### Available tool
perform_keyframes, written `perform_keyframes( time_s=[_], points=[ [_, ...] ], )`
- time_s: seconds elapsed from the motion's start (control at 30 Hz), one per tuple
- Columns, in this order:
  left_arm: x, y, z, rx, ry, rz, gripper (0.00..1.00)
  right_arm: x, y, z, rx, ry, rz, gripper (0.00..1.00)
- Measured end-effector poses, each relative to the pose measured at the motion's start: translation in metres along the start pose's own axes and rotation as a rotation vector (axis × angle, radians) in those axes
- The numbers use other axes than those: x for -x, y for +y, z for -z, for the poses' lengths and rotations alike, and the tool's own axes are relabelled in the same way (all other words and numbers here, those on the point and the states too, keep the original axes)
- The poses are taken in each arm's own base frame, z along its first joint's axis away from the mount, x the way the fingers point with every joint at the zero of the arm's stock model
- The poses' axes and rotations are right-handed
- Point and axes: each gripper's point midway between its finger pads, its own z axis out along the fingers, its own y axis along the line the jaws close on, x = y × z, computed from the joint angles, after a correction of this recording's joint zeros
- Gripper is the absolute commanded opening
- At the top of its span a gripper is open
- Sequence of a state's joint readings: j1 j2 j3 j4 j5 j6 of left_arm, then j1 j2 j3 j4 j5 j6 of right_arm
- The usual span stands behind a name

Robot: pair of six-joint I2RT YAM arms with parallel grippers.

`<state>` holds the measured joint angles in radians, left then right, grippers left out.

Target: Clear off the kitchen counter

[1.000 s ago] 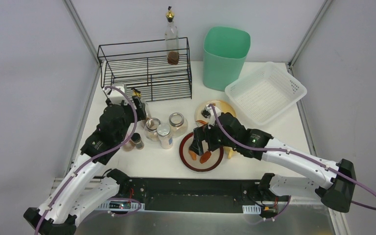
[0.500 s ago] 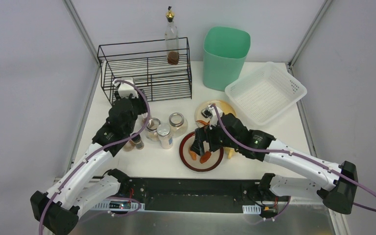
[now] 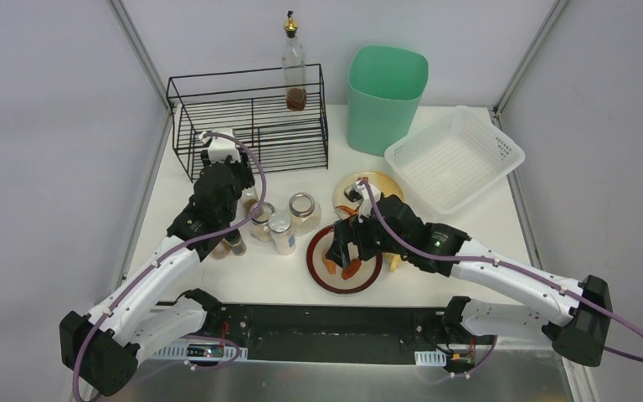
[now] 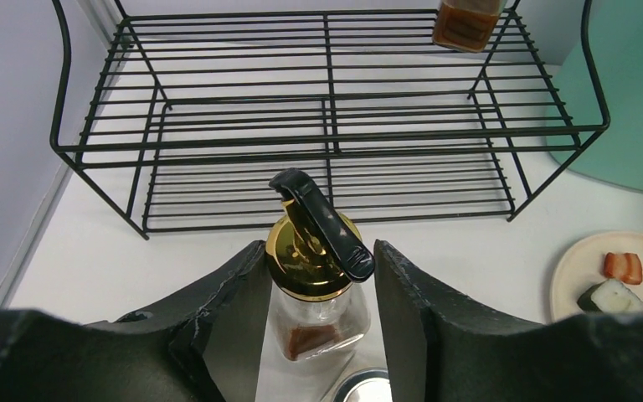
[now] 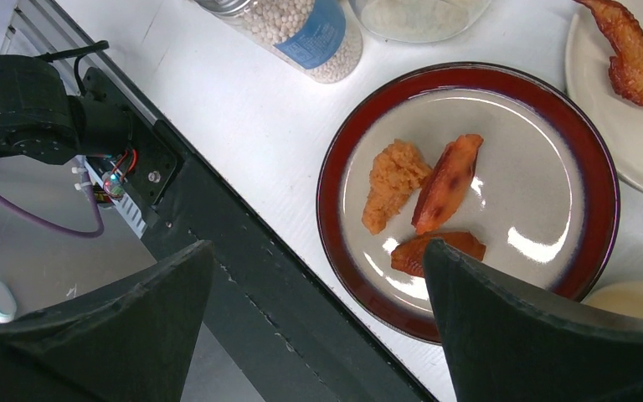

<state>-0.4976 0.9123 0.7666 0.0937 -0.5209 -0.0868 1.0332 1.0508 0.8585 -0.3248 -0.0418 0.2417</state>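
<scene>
the counter [image 3: 272,276] lies flat and white beneath both pincers, running out ahead of them to the rack and bin.

the left pincer [image 4: 320,276] stands partly open, one finger on each side of a glass bottle [image 4: 301,261] with a gold cap and a black spout. the bottle is upright between the jaws, and both fingers sit very close against it. whether they already press on it, i cannot tell. ahead of this pincer, apart from the bottle, is a black wire rack [image 4: 326,134]. a second bottle [image 4: 467,21] stands on the rack's top shelf at the far right corner. ahead and to the right is a green bin [image 4: 636,92]. nearer on the right is a pale plate [image 4: 565,289] with two bits of food.

the right pincer [image 5: 318,251] is spread wide and holds nothing. it hangs above a red-rimmed plate [image 5: 544,193] on the counter. three orange-brown pieces of food [image 5: 448,180] lie on the plate, below and just right of the gap between the jaws. ahead of this pincer, past the plate's rim, lies a jar [image 5: 301,33] of white beads with a blue label. well off behind this arm, by the bin, sits a white basket [image 3: 456,159].
</scene>
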Motion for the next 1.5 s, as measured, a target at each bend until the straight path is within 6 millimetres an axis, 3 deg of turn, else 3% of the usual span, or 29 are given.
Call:
perform_keyframes(
  time_s=[0.27,0.47,0.8,1.27,1.5],
  points=[
    [-0.007,0.000,-0.006,0.014,0.006,-0.016,0.33,-0.002,-0.001,-0.001,-0.003,0.005,0.000,0.99],
    [-0.007,0.000,-0.007,0.016,0.000,-0.020,0.00,-0.002,-0.001,-0.001,-0.003,0.005,0.000,0.99],
    [-0.002,0.002,-0.004,0.018,0.027,-0.049,0.00,-0.002,-0.001,-0.001,-0.001,0.005,0.001,0.99],
    [0.090,0.002,0.010,0.005,-0.079,-0.028,0.00,0.000,0.001,0.003,0.007,-0.009,0.002,0.99],
    [0.156,-0.014,0.003,-0.029,-0.147,-0.022,0.00,0.000,0.001,0.003,0.007,-0.009,0.002,0.99]
  ],
)
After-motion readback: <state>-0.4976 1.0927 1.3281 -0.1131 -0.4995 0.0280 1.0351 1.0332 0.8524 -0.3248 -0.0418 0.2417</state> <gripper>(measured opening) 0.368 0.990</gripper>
